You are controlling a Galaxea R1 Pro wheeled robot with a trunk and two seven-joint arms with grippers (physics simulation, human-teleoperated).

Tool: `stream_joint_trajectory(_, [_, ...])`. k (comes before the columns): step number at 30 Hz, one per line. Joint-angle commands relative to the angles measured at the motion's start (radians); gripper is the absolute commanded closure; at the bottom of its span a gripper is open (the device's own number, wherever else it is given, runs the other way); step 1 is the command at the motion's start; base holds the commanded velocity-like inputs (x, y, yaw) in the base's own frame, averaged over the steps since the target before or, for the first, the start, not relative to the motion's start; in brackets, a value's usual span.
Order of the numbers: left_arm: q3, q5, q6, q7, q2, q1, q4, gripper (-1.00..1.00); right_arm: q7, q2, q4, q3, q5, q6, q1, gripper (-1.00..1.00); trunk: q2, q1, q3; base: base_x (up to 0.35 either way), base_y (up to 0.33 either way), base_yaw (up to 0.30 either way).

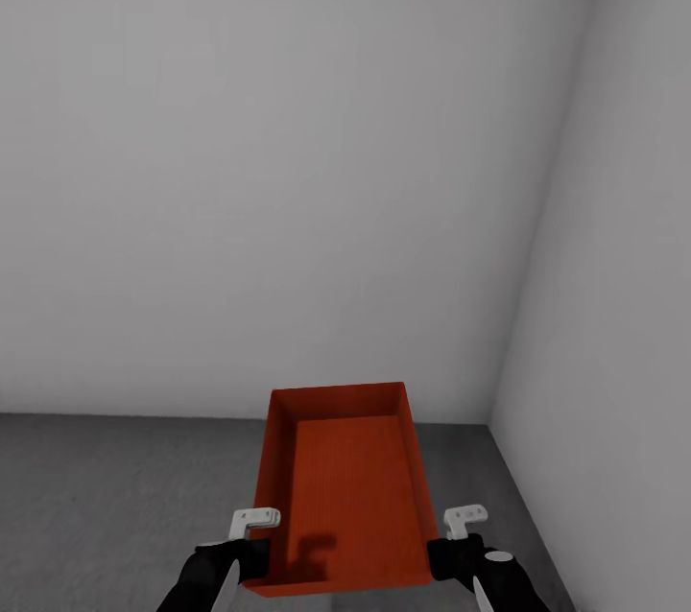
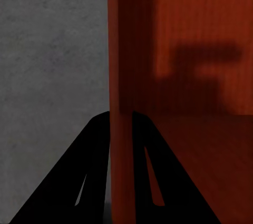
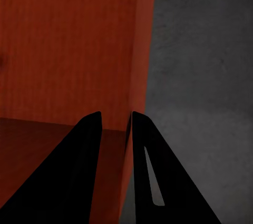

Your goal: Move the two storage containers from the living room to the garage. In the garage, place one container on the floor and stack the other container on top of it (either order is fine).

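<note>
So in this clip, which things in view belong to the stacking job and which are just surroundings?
Part of the job:
- red-orange storage container, each side wall pinched by a claw
- left claw
- right claw
- dark grey concrete floor, where it is to go

Just surroundings:
- pale grey walls, meeting at a corner

Flat, soft light on my feeds, no glare; a gripper shadow darkens the container [image 1: 341,478] floor, wrist views dim.
</note>
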Motion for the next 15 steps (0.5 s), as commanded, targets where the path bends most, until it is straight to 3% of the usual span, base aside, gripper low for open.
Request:
stream_joint_trajectory(1, [0.009,-0.027,-0.034,0.004,-0.002,-0.001,-0.005,1.00,0.022,0.030,-0.001,0.041,-0.014,0.007,0.000,1.00,-0.009,0.004,-0.007,0.000,0.000,0.000])
stream_joint_trajectory(15, [0.009,-0.027,-0.034,0.004,-0.003,-0.001,-0.005,1.00,0.022,0.030,-0.001,0.041,-0.014,0.007,0.000,1.00,-0.107,0.058,-0.073,0.000,0.000,0.000])
